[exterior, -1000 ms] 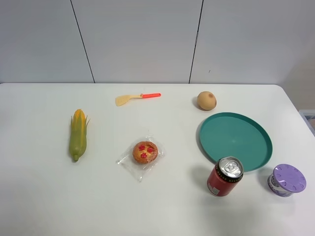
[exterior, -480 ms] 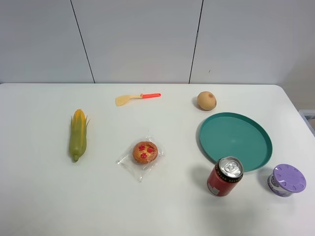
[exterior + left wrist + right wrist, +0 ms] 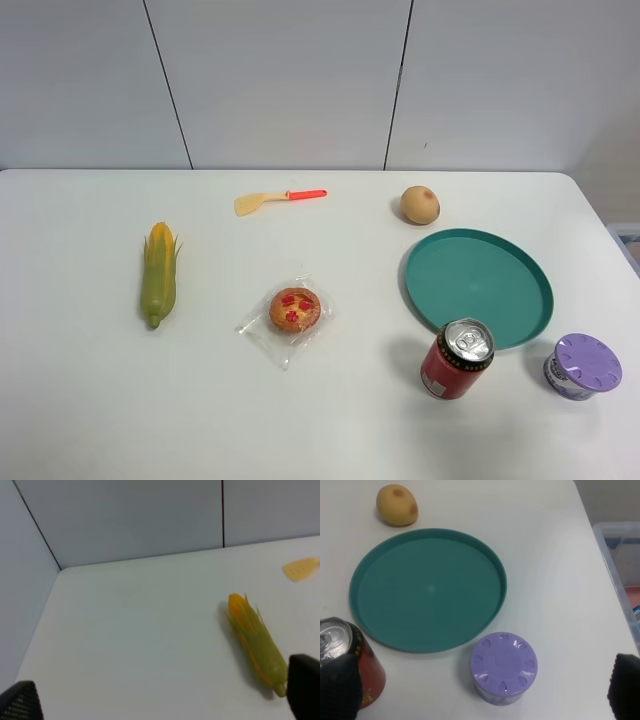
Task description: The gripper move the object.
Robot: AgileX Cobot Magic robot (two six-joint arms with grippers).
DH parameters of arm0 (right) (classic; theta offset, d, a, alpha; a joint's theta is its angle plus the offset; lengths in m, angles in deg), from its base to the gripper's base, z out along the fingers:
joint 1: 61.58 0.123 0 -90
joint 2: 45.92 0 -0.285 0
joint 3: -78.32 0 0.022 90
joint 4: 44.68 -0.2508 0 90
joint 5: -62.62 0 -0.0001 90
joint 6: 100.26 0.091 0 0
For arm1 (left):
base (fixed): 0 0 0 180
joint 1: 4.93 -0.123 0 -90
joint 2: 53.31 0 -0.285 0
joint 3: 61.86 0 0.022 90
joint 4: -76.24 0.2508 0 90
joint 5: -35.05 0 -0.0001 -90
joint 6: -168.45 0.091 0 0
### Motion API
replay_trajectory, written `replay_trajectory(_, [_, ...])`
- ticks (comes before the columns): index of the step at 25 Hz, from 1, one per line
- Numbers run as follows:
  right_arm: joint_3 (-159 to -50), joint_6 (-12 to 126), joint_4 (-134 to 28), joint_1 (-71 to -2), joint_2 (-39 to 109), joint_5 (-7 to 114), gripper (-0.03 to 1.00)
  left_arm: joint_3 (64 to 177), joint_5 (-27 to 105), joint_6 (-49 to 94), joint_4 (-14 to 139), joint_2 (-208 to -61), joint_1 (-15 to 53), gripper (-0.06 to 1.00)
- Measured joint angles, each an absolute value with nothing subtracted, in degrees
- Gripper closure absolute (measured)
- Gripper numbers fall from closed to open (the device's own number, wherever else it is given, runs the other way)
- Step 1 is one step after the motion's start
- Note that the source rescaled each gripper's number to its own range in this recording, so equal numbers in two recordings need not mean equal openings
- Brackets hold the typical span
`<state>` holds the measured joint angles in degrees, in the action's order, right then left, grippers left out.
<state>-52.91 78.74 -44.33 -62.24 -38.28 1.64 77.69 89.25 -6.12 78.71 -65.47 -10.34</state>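
Observation:
The object, a small round tan-orange fruit (image 3: 420,205) with a reddish-brown spot, rests on the white table just behind the teal plate (image 3: 530,300). It also shows in the right wrist view (image 3: 396,505). Neither gripper shows in the exterior high view. In the right wrist view my right gripper (image 3: 481,707) is open and empty, with only its black fingertips (image 3: 337,692) in frame, well short of the fruit. My left gripper (image 3: 160,712) is open and empty, its black fingertips (image 3: 304,687) high above the table.
A corn cob (image 3: 158,272) lies at the left, a wrapped pastry (image 3: 293,311) in the middle, a spatula (image 3: 275,199) at the back. A red can (image 3: 457,359) and a purple-lidded cup (image 3: 582,366) stand near the plate's front. A clear bin (image 3: 620,555) sits beyond the table's right edge.

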Motion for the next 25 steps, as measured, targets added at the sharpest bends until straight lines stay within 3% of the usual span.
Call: replay_trajectory(25, [-52.9, 78.7, -44.3, -62.2, -38.3, 1.6, -0.03, 70.3, 95.2, -6.9, 72.6, -60.8, -10.3, -0.05])
